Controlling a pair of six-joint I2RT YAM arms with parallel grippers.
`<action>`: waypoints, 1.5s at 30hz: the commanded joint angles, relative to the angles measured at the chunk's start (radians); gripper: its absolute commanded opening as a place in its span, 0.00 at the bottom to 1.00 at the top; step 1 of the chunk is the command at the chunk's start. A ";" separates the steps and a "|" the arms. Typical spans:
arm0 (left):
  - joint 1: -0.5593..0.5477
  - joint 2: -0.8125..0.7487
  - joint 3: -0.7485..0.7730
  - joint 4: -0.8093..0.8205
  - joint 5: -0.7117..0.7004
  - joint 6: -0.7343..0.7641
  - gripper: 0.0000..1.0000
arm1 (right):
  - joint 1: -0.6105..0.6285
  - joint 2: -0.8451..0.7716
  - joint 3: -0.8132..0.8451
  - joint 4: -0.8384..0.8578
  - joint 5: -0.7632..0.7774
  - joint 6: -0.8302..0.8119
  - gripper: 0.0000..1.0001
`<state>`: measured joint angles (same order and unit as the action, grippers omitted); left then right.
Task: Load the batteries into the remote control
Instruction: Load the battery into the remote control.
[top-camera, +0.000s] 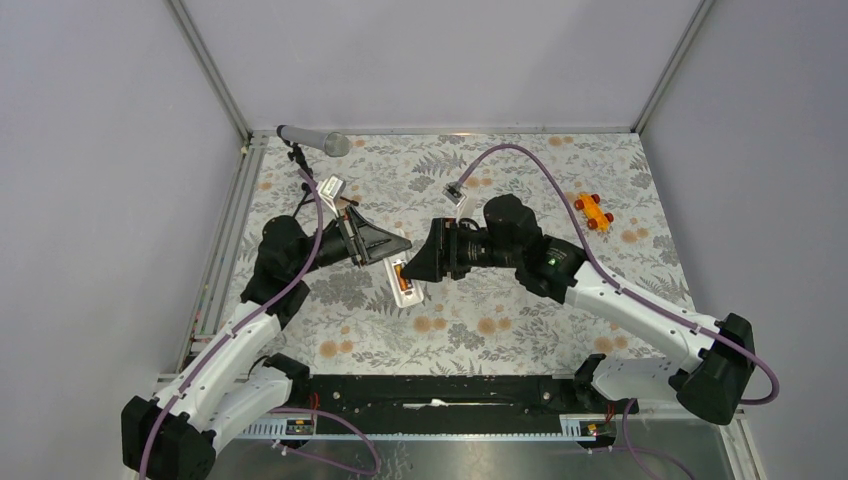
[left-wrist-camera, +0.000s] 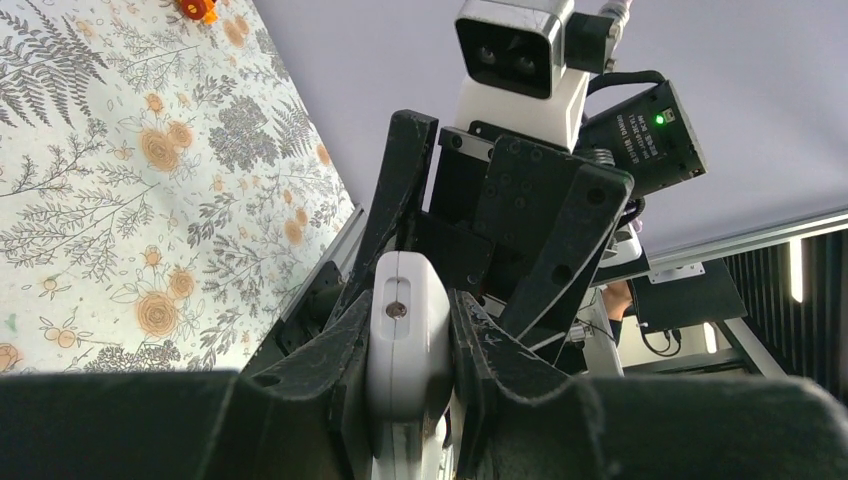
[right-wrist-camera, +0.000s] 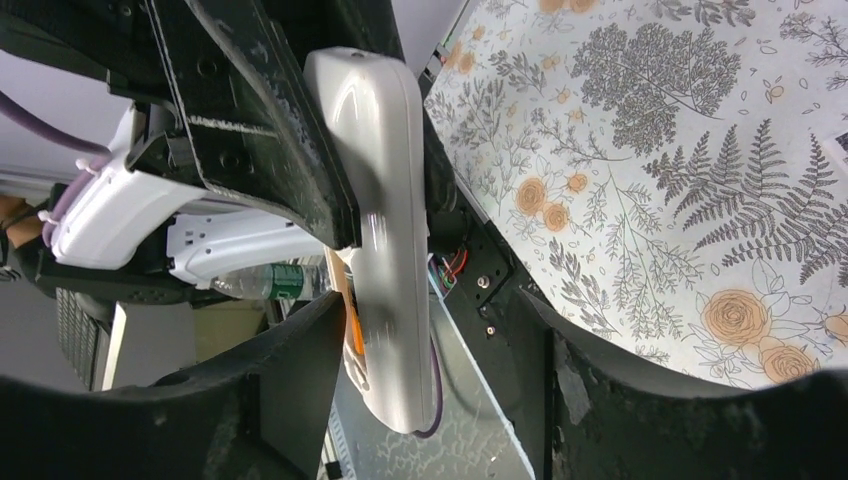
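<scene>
While the left pincer (left-wrist-camera: 410, 335) pinches the remote control (right-wrist-camera: 385, 200), the right pincer (right-wrist-camera: 430, 330), spread wide around that remote, should press the orange batteries (top-camera: 403, 276) in its compartment flat, gently, without twisting it.

The left gripper (left-wrist-camera: 408, 335) clamps the white remote control (left-wrist-camera: 408, 365) end-on between its two black fingers (left-wrist-camera: 325, 355). Just beyond, the right gripper (left-wrist-camera: 465, 240) faces it with its fingers spread apart. A floral tablecloth (left-wrist-camera: 120, 200) lies to the left, and an orange toy car (left-wrist-camera: 197, 8) sits far off on it.
</scene>
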<state>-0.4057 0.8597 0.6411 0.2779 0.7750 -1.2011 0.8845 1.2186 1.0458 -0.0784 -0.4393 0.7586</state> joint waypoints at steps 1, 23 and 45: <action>0.008 -0.006 0.042 0.039 0.029 0.027 0.00 | -0.013 -0.011 0.043 0.017 0.037 0.041 0.67; 0.008 -0.031 0.018 0.086 0.035 0.006 0.00 | -0.013 0.094 0.052 -0.119 0.093 0.067 0.28; 0.016 -0.030 0.008 0.055 0.003 0.015 0.00 | -0.016 -0.014 -0.046 0.104 -0.062 0.050 0.59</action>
<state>-0.3901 0.8562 0.6327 0.2481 0.7731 -1.1755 0.8757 1.2373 1.0222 -0.0357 -0.4458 0.8375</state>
